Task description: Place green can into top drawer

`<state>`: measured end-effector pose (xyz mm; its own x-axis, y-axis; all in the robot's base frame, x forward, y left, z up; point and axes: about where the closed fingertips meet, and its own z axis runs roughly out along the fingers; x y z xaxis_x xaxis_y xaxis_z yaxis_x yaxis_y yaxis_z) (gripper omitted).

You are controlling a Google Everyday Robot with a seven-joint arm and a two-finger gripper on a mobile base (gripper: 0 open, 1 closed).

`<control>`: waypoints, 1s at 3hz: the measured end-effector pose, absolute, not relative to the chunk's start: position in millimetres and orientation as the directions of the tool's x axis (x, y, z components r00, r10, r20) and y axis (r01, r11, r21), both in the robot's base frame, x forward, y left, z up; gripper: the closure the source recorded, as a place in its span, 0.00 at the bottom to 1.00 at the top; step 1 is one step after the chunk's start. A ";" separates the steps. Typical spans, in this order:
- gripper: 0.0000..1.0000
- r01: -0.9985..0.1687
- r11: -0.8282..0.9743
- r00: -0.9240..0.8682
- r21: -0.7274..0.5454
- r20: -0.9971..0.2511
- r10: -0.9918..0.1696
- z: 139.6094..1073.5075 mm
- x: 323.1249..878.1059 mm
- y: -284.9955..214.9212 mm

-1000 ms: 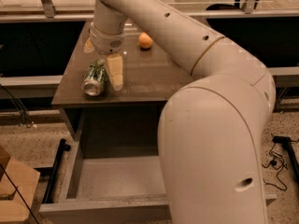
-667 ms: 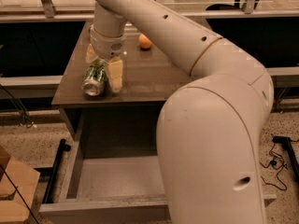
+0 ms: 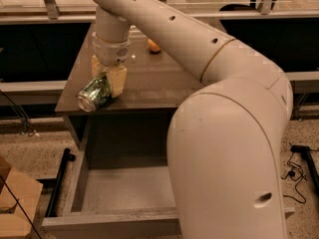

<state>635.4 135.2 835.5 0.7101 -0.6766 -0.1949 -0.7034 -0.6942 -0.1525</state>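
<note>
One camera, high and close behind the arm (image 3: 227, 133), looks down at the table (image 3: 164, 81); the gripper (image 3: 107, 79) grips the can (image 3: 93, 94) at the table's front edge.

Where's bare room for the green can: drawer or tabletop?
Free: the top drawer floor, from its left wall to where the arm hides it; the tabletop between the gripper and the orange object. Crowded: front-left table edge, where the gripper holds the green can.

No lettering is legible on the green can (image 3: 94, 93) gripped by the end effector (image 3: 107, 77) at the table (image 3: 154, 83) edge.
</note>
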 end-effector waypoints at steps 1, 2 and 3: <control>0.96 -0.708 -0.677 0.706 -0.201 -0.216 -0.674 856.9 630.8 133.4; 1.00 -0.723 -0.642 0.691 -0.255 -0.234 -0.684 882.9 616.9 117.9; 1.00 -0.755 -0.592 0.653 -0.283 -0.241 -0.718 901.4 594.4 84.9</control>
<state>594.4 84.9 901.4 0.6531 -0.7181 -0.2405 -0.7548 -0.5915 -0.2835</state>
